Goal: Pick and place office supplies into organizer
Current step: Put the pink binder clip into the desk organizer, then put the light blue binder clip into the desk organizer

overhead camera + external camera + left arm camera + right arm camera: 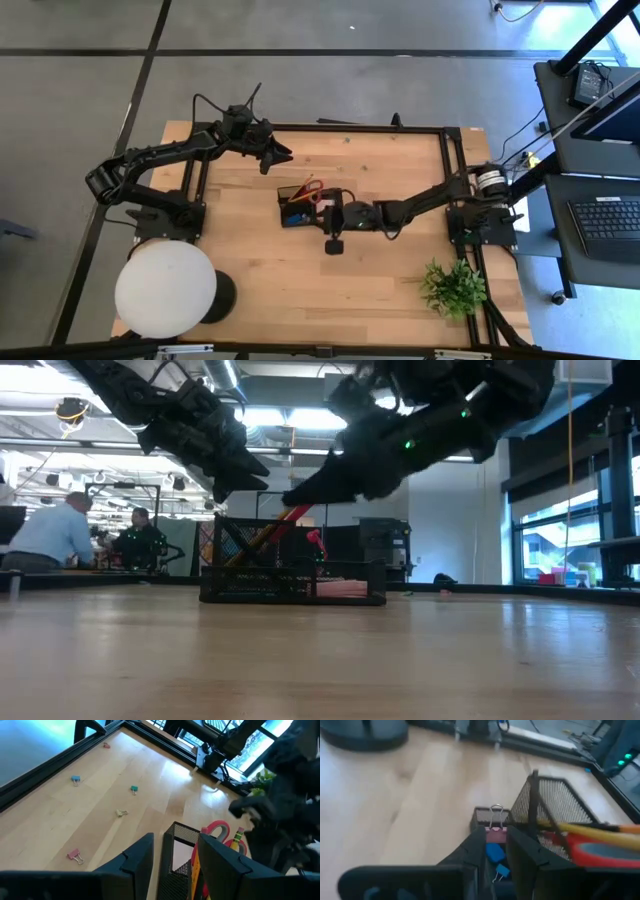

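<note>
The black mesh organizer (290, 207) stands mid-table and holds red-handled scissors (313, 189), a yellow pencil (590, 828) and blue clips (495, 854). It also shows in the low view (290, 586). My right gripper (496, 834) reaches in from the right, just above the organizer's low compartment (485, 813), and is shut on a pink binder clip (496, 836). My left gripper (175, 855) is open and empty, raised above the table beyond the organizer's far side (283, 155). My right gripper pinches the pink binder clip's body (496, 838) between its two fingertips. The clip's silver wire handle (495, 812) sticks out past the fingertips. The clip is held over the organizer's low compartment, above the blue clips lying there.
Several loose binder clips lie on the wood at the far side: blue (75, 780), green (134, 789), pale (121, 812), pink (74, 854). A large white round lamp (165, 288) stands near left and a green plant (452, 285) near right. People sit in the room behind (50, 535).
</note>
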